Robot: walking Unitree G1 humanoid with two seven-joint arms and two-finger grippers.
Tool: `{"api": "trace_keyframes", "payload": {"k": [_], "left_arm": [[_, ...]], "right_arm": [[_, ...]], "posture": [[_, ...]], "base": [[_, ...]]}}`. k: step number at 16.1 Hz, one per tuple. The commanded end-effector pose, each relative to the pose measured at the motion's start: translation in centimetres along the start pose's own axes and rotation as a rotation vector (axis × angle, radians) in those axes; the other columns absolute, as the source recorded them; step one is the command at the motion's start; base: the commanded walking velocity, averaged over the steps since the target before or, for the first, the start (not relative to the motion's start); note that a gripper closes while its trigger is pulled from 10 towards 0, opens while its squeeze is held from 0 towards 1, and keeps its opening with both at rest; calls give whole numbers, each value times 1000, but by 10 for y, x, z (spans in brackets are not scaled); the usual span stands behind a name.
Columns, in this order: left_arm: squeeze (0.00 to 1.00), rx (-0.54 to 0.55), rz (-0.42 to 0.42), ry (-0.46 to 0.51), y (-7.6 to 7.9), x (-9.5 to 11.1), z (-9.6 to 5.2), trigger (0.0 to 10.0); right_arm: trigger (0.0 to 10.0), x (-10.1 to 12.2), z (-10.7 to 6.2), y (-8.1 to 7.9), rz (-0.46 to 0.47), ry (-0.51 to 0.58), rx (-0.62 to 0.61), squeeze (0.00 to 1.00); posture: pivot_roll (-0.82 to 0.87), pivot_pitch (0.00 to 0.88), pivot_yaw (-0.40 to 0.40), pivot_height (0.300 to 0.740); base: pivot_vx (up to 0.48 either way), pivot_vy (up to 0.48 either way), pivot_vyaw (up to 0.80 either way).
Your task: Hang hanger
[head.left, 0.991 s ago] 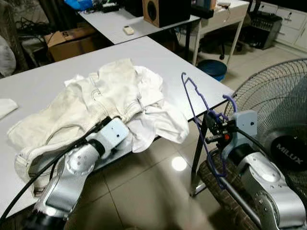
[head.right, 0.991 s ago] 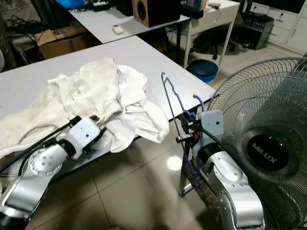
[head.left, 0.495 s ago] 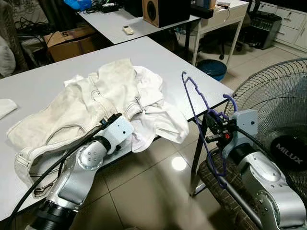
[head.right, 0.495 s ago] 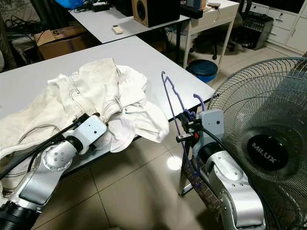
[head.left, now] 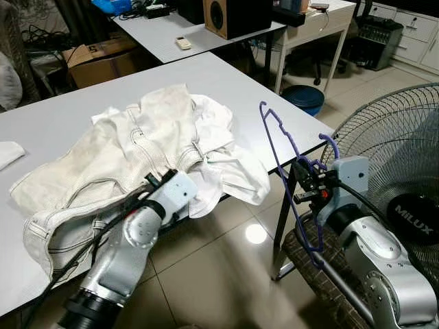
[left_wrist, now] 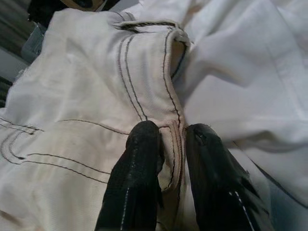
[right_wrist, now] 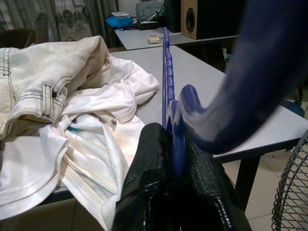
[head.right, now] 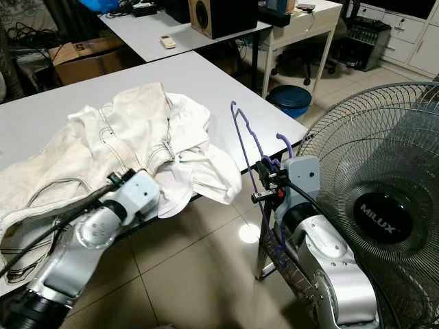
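Observation:
A purple plastic hanger [head.left: 276, 135] stands upright just off the white table's right corner, hook end toward me, and my right gripper [head.left: 306, 184] is shut on it near the hook [right_wrist: 179, 126]. A pile of clothes lies on the table [head.left: 233, 77]: cream jeans [head.left: 127, 147] with dark stitching and a white shirt [head.left: 230, 168] drooping over the front edge. At that edge my left gripper [head.left: 158, 179] reaches into the pile. Its two black fingers [left_wrist: 138, 178] are open astride a stitched seam fold of the jeans [left_wrist: 86, 96].
A large standing fan [head.left: 406, 164] fills the right side, close behind my right arm. A blue bin [head.left: 304, 97] sits on the tiled floor beyond the table. A second table with a speaker [head.left: 233, 15] and a cardboard box [head.left: 101, 60] stand behind.
My left arm has shifted only slightly right, its gripper staying at about the same spot at the jeans. The right arm and the hanger have stayed in place.

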State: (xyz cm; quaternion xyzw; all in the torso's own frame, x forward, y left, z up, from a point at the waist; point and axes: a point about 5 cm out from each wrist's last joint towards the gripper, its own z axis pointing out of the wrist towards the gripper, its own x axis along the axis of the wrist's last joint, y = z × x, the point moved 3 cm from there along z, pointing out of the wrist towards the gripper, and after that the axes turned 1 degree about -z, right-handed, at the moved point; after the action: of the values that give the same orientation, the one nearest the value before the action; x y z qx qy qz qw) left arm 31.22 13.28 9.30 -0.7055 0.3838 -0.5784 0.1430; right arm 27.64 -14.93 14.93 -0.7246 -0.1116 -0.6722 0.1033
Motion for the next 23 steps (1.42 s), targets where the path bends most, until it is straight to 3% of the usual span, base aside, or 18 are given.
{"api": "trace_keyframes", "payload": {"k": [1,2,4,6,10,12,13,15,17,20,21,23], "left_arm": [[0,-3,12,-25,2,-5,-1,8863],[0,9,-3,-26,0,-6,-2,0],[0,41,-4,-28,-6,-7,-3,0],[0,97,25,-13,-25,-8,-7,0],[0,96,-66,-19,-56,-6,-15,0],[0,104,-200,18,-74,4,-17,0],[0,117,-265,78,-93,17,-17,0],[0,146,-287,190,-123,46,-20,0],[0,178,-264,262,-145,69,-22,0],[0,182,-179,322,-161,93,-29,0],[0,171,-135,336,-162,98,-31,0],[0,36,-40,368,-142,108,-35,0]], "right_arm": [[10000,4,3,0,-1,15,-1,0],[10000,5,3,0,-2,16,0,0],[10000,5,3,0,-3,17,-1,0],[10000,5,3,1,-4,16,0,0],[10000,4,2,-5,-8,1,72,0],[10000,7,-3,-15,23,17,187,0],[10000,12,-9,-26,54,34,302,0],[10000,17,-22,-42,130,51,476,0],[10000,17,-33,-55,185,37,610,0],[10000,5,-33,-62,209,-39,650,0],[10000,-2,-28,-61,223,-83,632,0],[10000,-10,-10,-68,221,-130,671,0]], "posture": [[-168,0,76,740],[-170,0,75,740],[-172,0,74,740],[-171,0,72,740],[-165,0,67,740],[-157,0,65,740],[-150,0,65,740],[-139,0,64,740],[-130,0,64,740],[-112,0,64,740],[-104,0,63,740],[-92,0,56,740]], "base": [[0,0,0],[0,0,0],[0,0,0],[0,0,0],[0,0,0],[0,0,0],[0,0,0],[0,0,0],[0,0,0],[0,0,0],[0,0,0],[0,0,0]]}}
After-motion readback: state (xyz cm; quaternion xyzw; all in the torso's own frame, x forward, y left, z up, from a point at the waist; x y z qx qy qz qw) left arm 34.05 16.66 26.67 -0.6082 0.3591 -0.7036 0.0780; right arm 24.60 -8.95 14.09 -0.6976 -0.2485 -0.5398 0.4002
